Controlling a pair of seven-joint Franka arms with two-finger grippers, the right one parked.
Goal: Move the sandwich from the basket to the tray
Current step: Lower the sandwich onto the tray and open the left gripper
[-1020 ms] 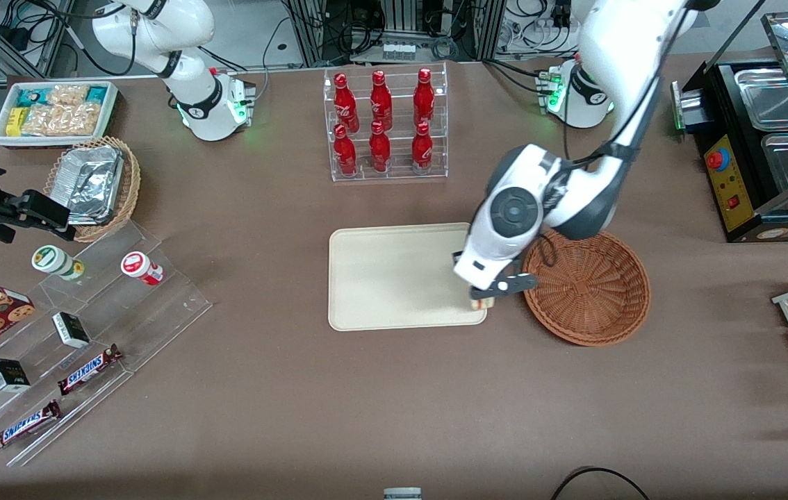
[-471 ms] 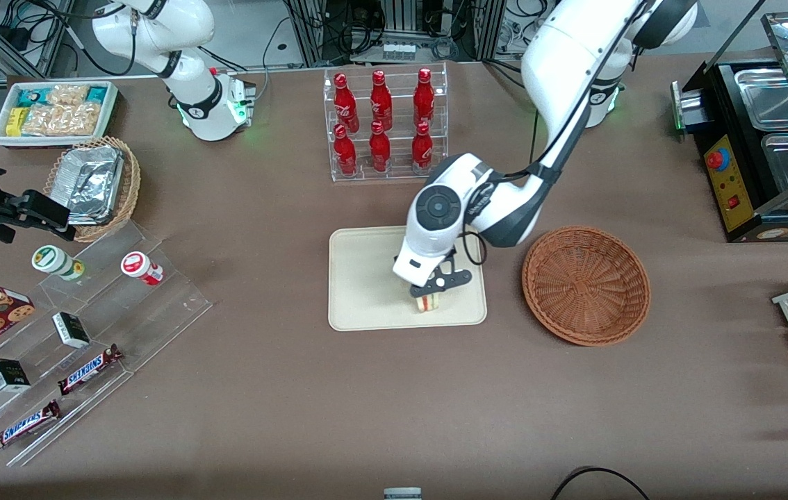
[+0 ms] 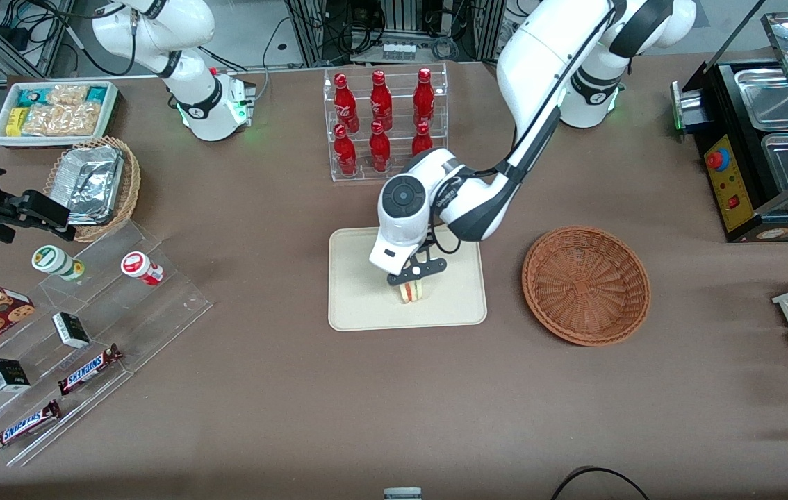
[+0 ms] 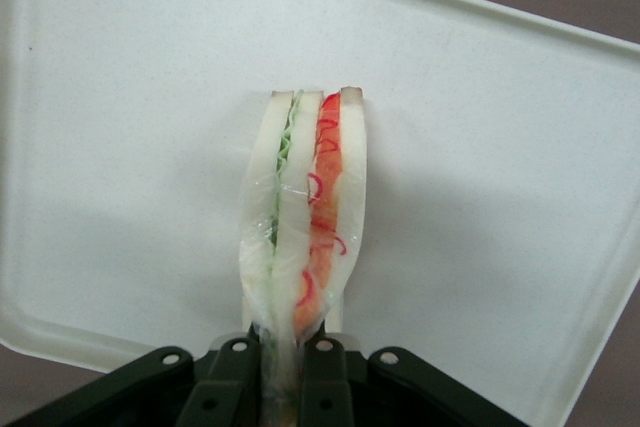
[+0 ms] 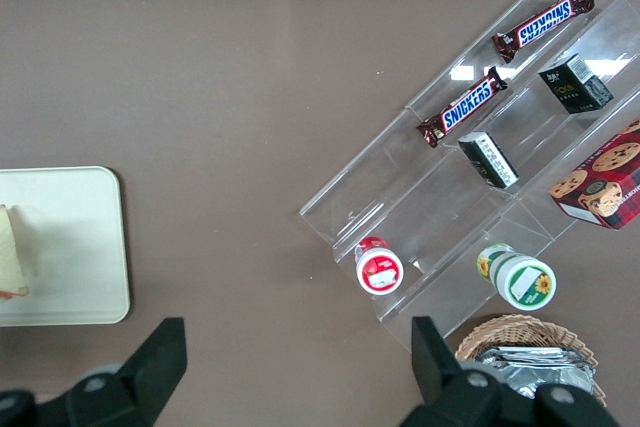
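Now that I have carried the sandwich (image 3: pixel 411 291) off the basket (image 3: pixel 586 285), which sits empty at the tray's three o'clock, my front view puts the gripper (image 3: pixel 413 279) over the middle of the tray (image 3: pixel 359 292), where a second ago it hung at the basket-side edge. My left wrist view shows the fingers (image 4: pixel 238 372) clamped on the wedge's gathered clear wrapper, tray surface all round it. I judge only lowering and release remain

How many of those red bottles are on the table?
6, all in the clear acrylic rack farther from the front camera than the cream-beige tray: three in its upper row, three in its lower row. The arm partly covers one. The gripper holds the wedge sandwich over the tray.
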